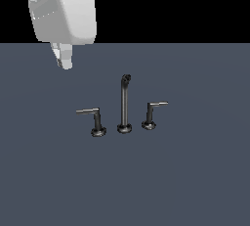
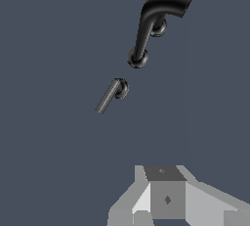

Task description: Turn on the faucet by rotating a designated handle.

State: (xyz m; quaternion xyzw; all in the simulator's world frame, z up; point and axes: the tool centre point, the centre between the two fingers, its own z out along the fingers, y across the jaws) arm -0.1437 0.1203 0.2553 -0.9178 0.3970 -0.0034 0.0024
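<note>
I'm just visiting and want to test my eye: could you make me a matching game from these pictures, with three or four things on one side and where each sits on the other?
Things:
1. tall thin dark grey metal spout with a bent tip
2. dark metal L-shaped lever handle with the longer bar
3. dark metal L-shaped lever handle with the shorter bar
4. white robot gripper

Places, in the exterior view:
A. upper left, touching nothing
B. in the middle of the faucet set
C. at the set's right end
D. at the set's left end

Pairs: 1-B, 2-D, 3-C, 4-A
</note>
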